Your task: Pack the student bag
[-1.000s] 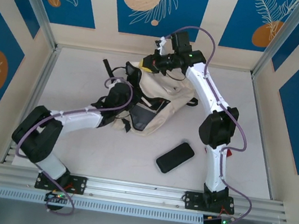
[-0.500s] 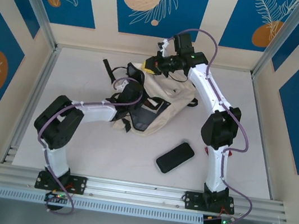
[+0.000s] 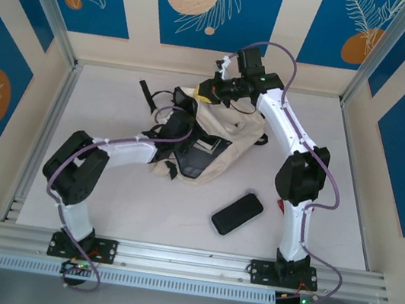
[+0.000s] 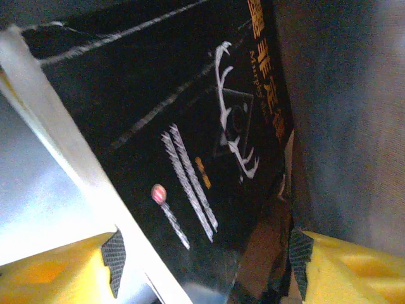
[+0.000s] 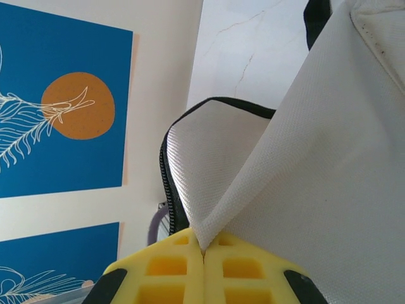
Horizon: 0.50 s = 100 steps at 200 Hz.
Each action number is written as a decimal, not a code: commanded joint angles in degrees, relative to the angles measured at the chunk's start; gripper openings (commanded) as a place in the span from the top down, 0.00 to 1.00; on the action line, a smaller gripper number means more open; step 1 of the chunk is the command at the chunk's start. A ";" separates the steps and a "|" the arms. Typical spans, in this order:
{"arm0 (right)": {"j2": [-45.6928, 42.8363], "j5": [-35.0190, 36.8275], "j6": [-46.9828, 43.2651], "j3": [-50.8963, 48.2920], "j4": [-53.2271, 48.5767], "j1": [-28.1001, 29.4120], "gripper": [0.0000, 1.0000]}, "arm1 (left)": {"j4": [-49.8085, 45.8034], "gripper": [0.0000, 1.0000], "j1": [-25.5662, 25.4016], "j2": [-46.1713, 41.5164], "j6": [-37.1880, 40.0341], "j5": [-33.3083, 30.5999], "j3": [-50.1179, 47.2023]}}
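The cream student bag (image 3: 237, 137) lay slumped a little beyond the middle of the white table (image 3: 111, 99), its black-zippered mouth open. At the bag's 12 o'clock edge, the right gripper (image 3: 206, 92) was pinched closed on a fold of its cream fabric (image 5: 329, 158), the yellow jaws (image 5: 204, 253) meeting on the cloth. At the bag's 9 o'clock side, the left gripper (image 3: 179, 127) reached into the opening; its jaws (image 4: 205, 253) stood wide apart, with a black book (image 4: 190, 126) bearing gold lettering close before them. A flat black oblong case (image 3: 237, 213) lay apart on the table at the bag's 5 o'clock.
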 commanded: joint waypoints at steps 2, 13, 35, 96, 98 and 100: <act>-3.93 -0.69 0.73 -2.06 2.04 -0.36 0.97 | -5.44 0.27 -0.61 -4.25 1.45 3.88 0.55; -3.99 -0.49 1.00 -2.75 2.38 -0.38 0.97 | -6.74 0.26 -0.64 -5.42 1.74 4.73 -0.11; -4.40 0.10 1.10 -4.04 2.79 -0.41 0.97 | -9.17 0.25 -0.63 -8.74 2.85 5.32 -1.45; -7.20 4.12 -0.12 -11.33 3.35 -0.47 0.98 | -19.30 0.20 -0.08 -21.76 7.50 -0.65 -7.53; -7.27 4.16 -0.21 -11.71 3.35 -0.45 0.97 | -19.70 0.19 0.01 -22.24 7.81 -0.83 -7.72; -7.42 4.26 -0.25 -12.06 3.39 -0.42 0.97 | -20.10 0.19 0.15 -22.62 8.17 -1.10 -7.90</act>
